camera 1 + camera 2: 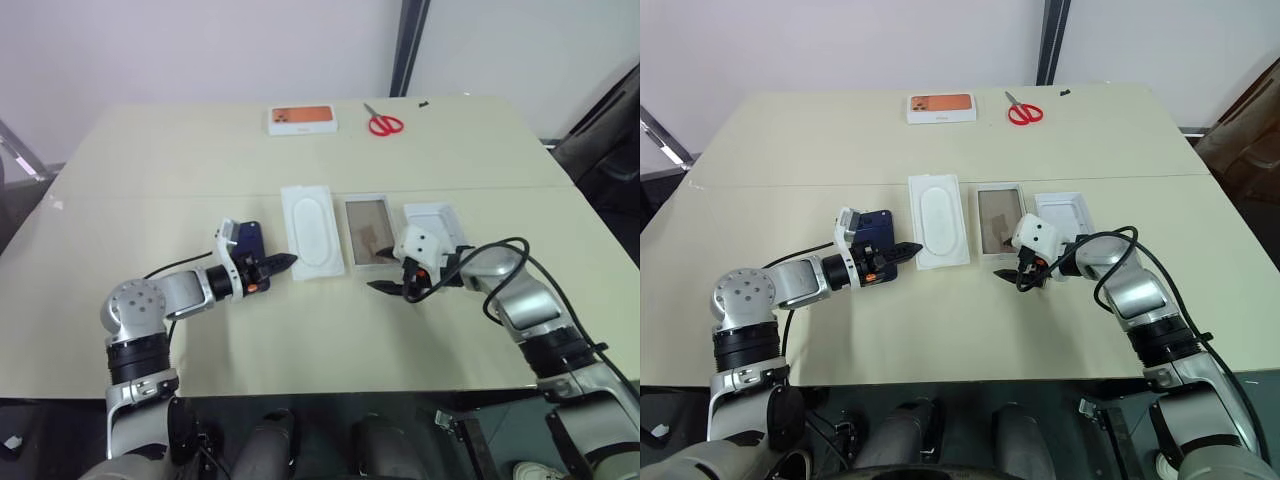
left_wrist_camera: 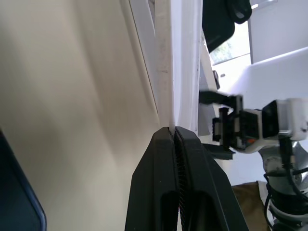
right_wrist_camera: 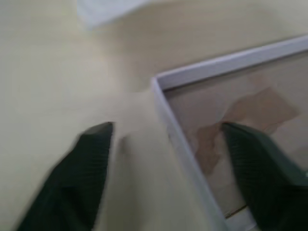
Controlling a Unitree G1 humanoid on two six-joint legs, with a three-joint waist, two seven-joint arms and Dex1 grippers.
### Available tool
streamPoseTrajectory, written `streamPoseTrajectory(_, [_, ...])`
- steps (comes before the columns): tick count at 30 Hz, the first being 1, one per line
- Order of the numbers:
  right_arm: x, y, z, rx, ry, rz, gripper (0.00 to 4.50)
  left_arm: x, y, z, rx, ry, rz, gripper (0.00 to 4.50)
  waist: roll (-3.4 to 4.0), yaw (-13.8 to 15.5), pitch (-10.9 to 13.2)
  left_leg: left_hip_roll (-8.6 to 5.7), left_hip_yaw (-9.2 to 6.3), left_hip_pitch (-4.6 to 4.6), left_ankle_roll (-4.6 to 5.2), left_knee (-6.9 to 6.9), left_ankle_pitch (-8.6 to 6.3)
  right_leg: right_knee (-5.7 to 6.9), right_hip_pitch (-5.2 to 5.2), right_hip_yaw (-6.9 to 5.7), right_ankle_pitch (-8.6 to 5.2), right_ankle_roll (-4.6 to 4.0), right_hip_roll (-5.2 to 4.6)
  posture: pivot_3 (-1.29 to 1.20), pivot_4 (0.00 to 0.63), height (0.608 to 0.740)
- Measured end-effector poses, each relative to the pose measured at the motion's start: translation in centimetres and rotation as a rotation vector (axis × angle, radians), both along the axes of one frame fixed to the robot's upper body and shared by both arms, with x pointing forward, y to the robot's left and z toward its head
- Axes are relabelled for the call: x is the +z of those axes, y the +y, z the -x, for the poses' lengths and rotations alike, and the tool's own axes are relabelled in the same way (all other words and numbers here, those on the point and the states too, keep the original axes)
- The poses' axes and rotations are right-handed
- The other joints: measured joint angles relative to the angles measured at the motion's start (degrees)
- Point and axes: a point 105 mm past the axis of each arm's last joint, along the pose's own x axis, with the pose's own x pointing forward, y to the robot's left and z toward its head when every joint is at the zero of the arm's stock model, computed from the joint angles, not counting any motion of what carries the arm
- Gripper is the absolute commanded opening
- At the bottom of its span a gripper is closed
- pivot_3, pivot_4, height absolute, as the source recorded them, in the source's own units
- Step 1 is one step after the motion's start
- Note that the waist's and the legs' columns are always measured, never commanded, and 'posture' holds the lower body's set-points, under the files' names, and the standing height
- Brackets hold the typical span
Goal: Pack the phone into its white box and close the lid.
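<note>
The left arm reaches low over the pale beige table (image 1: 300, 340), forearm pointing toward the middle, and the left gripper (image 1: 284, 263) ends just beside the flat white insert with an oval recess (image 1: 312, 232); its 2 black fingers (image 2: 179, 183) are pressed together on the insert's edge. The slim dark navy-blue phone (image 1: 249, 238) sits close against the far side of that wrist; whether it lies flat on the table cannot be told.

The right arm bends in from the right edge, and the right gripper (image 1: 392, 289) tilts down at the near corner of the shallow white box with a brownish cardboard floor (image 1: 366, 229). Its fingers (image 3: 94, 159) stand apart, 1 outside the near wall and 1 over the box floor, gripping nothing.

The white lid (image 1: 434, 222) lies inside-up just right of the box, partly behind the right wrist.

At the far edge lie an orange-topped white box (image 1: 303, 119) and red-handled scissors (image 1: 383, 122). No writing is legible anywhere.
</note>
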Motion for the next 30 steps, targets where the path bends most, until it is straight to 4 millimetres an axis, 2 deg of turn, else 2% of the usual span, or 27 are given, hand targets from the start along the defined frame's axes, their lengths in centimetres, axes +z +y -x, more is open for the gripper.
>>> streamPoseTrajectory(2, [-0.2, -0.1, -0.4, 0.023, -0.015, 0.035, 1.0, 0.2, 0.1, 0.0, 0.005, -0.002, 0.02, 0.0, 0.0, 0.0, 0.0, 0.0, 0.0, 0.0, 0.0, 0.0, 0.0, 0.0, -0.01, -0.01, 0.0, 0.0, 0.0, 0.0, 0.15, 0.734])
streamPoseTrajectory(3, [-0.3, -0.2, -0.4, 0.025, -0.017, 0.045, 0.65, 0.2, 0.0, 0.0, 0.006, -0.002, 0.022, 0.0, 0.0, 0.0, 0.0, 0.0, 0.0, 0.0, 0.0, 0.0, 0.0, 0.0, -0.01, 0.0, 0.0, 0.0, 0.0, 0.0, 0.15, 0.734])
streamPoseTrajectory(4, [-0.4, -0.3, -0.5, 0.029, -0.021, 0.049, 0.11, 0.3, 0.1, 0.0, 0.011, -0.001, 0.024, 0.0, 0.0, 0.0, 0.0, 0.0, 0.0, 0.0, 0.0, 0.0, 0.0, 0.0, -0.01, -0.01, 0.0, 0.0, 0.0, 0.0, 0.15, 0.734])
streamPoseTrajectory(9, [-0.4, 1.0, 0.3, 0.095, -0.004, 0.024, 0.04, 0.6, 0.2, -0.1, 0.022, -0.002, 0.034, 0.0, 0.0, -0.1, 0.0, 0.01, -0.01, -0.02, -0.02, 0.0, 0.01, 0.01, -0.04, 0.0, 0.0, 0.0, 0.01, 0.0, 0.15, 0.734])
streamPoseTrajectory(16, [0.5, 5.4, 4.4, 0.26, 0.015, -0.06, 0.04, 2.6, 0.0, -0.6, 0.018, -0.05, 0.081, 0.0, -0.01, 0.0, 0.0, 0.0, -0.07, -0.1, -0.03, 0.05, 0.01, 0.0, -0.07, -0.03, 0.0, 0.01, 0.0, 0.0, 0.15, 0.734])
streamPoseTrajectory(21, [-0.2, 6.0, 5.2, 0.236, 0.033, -0.073, 0.04, 2.3, -0.3, -0.4, 0.005, -0.034, 0.067, 0.0, -0.01, 0.0, 0.0, 0.0, -0.07, -0.09, -0.04, 0.04, 0.01, 0.01, -0.08, -0.03, 0.0, 0.0, 0.0, 0.0, 0.15, 0.734])
streamPoseTrajectory(24, [-0.4, 6.1, 5.6, 0.247, 0.034, -0.07, 0.83, 2.0, -0.4, -0.3, -0.001, -0.025, 0.06, 0.0, -0.01, 0.0, 0.0, -0.01, -0.07, -0.09, -0.04, 0.04, 0.01, 0.01, -0.09, -0.03, 0.0, 0.0, 0.0, 0.0, 0.15, 0.734])
streamPoseTrajectory(28, [-0.2, 5.8, 5.7, 0.255, 0.013, -0.055, 2.74, 1.4, -0.7, 0.1, -0.018, -0.009, 0.035, 0.0, -0.01, 0.0, 0.0, 0.0, -0.06, -0.09, -0.04, 0.03, 0.01, 0.0, -0.09, -0.02, 0.0, 0.0, 0.0, 0.0, 0.15, 0.734])
streamPoseTrajectory(30, [-0.1, 5.5, 5.6, 0.252, -0.001, -0.048, 2.74, 1.0, -0.8, 0.4, -0.039, 0.002, 0.018, 0.0, -0.01, 0.1, 0.0, -0.01, -0.06, -0.09, -0.04, 0.03, 0.01, 0.0, -0.08, -0.02, 0.0, 0.0, 0.0, 0.0, 0.15, 0.734])
